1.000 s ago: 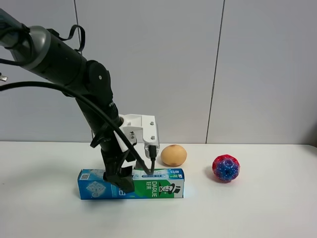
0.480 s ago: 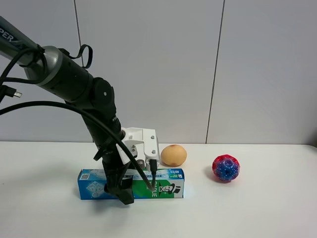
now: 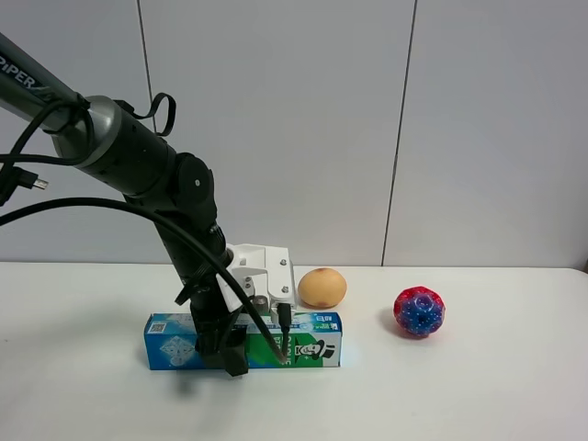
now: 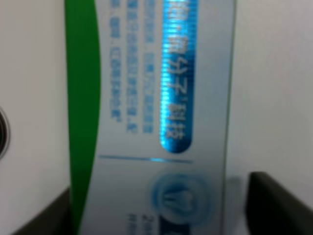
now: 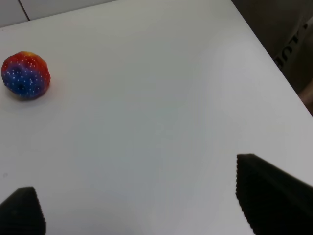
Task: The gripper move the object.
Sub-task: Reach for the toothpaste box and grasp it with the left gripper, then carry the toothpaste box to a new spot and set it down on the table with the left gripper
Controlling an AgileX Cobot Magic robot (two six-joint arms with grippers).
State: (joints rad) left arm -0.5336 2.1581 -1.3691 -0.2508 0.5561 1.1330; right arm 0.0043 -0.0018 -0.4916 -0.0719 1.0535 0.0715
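A long blue and green toothpaste box (image 3: 303,350) lies on the white table, left of centre. My left gripper (image 3: 226,353) is down on the box's middle, one dark finger in front of it. In the left wrist view the box (image 4: 166,122) fills the frame between the two fingers (image 4: 279,200), with a narrow gap on one side. The jaws stand open around the box. My right gripper (image 5: 142,205) is open and empty over bare table; it is not in the exterior view.
A tan, egg-shaped object (image 3: 322,288) sits just behind the box's right end. A red and blue spiky ball (image 3: 419,311) lies further right and also shows in the right wrist view (image 5: 25,75). The white bracket (image 3: 266,268) behind the box is part of my left gripper. The table edge (image 5: 274,54) is near.
The left arm has lowered, bringing the gripper further down around the box. The box, the ball and the tan object have not moved.
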